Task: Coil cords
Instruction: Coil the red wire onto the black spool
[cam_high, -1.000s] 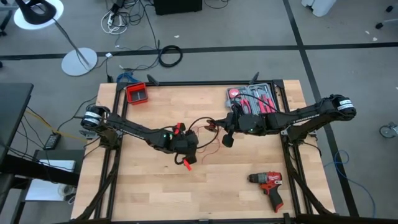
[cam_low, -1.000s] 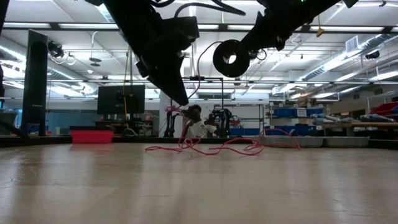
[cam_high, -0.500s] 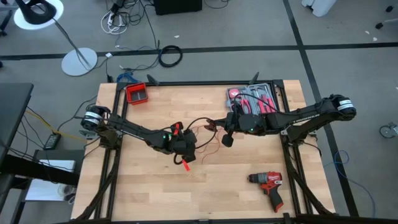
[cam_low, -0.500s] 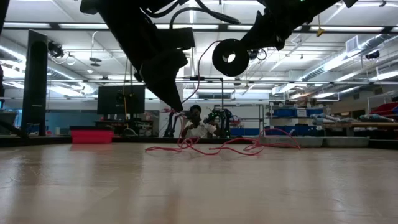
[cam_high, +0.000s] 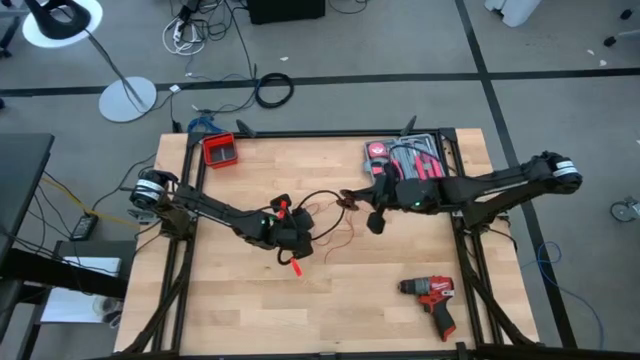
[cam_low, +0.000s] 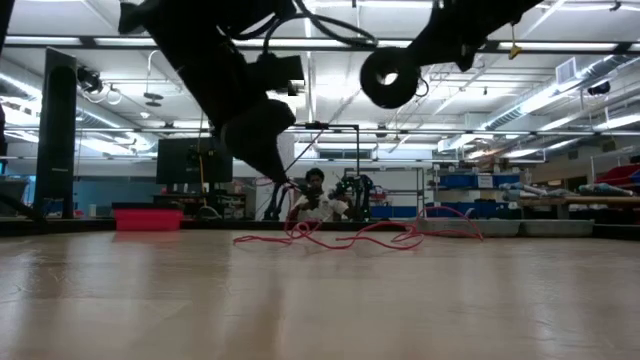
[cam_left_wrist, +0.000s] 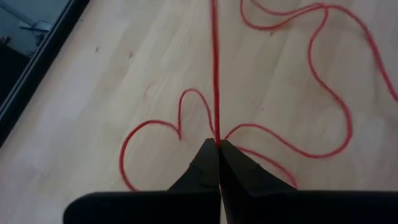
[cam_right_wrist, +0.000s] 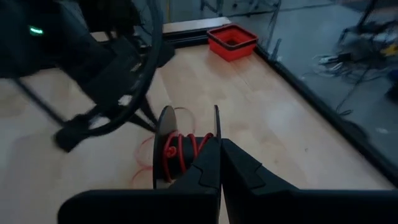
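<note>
A: Step? Where are the thin red and black cords (cam_high: 325, 222)?

B: Mid-coil. They're loose, sprawled on the light wooden tabletop (cam_high: 230, 300) near the middle, between the arms. Left gripper (cam_left_wrist: 217, 147) has its jaws pinching one red strand low over the wood. Right gripper (cam_right_wrist: 219, 163) sits higher, jaws pressed together, just behind a small black spool (cam_right_wrist: 184, 152) with red wire wound on it; whether it holds the spool, can't tell.

A: Next?

B: Likely lead the pinched strand toward the spool, keeping it taut, no snagging on the loops.
</note>
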